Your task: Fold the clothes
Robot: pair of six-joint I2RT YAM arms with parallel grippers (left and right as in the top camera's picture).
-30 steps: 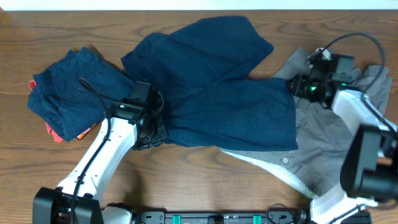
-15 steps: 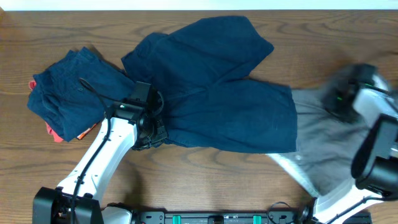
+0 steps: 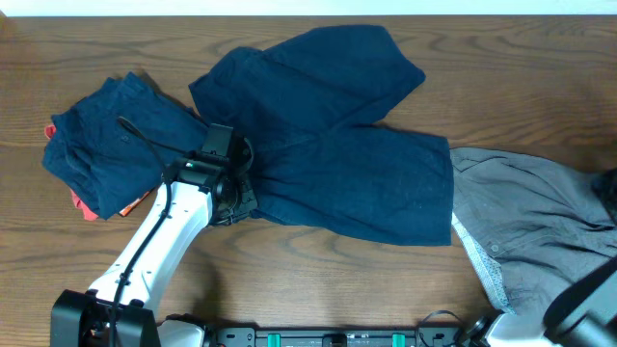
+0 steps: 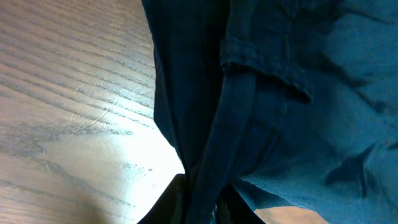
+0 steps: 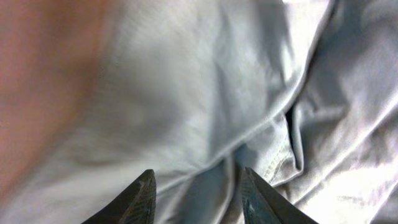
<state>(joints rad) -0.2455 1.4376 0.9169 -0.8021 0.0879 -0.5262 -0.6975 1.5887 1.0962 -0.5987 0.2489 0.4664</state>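
Note:
The large navy shorts (image 3: pixel 337 145) lie spread across the middle of the table. My left gripper (image 3: pixel 236 193) is shut on their left edge; in the left wrist view the jaws (image 4: pixel 202 208) pinch a fold of the navy fabric (image 4: pixel 280 74) just above the wood. A grey garment (image 3: pixel 540 226) lies crumpled at the right, next to the shorts' right hem. My right gripper (image 5: pixel 196 199) is open and hovers close over the grey fabric (image 5: pixel 205 81). In the overhead view only parts of the right arm (image 3: pixel 609 188) show, at the right edge and the bottom right corner.
A bunched navy garment (image 3: pixel 111 140) lies at the left with a red-orange one (image 3: pixel 85 207) sticking out under it. The wooden table (image 3: pixel 318 280) shows bare along the front. The left arm (image 3: pixel 154 241) crosses the front left.
My right arm has swung right, almost out of the overhead view. The grey garment has slid right, out from under the navy shorts. The left gripper has kept its hold.

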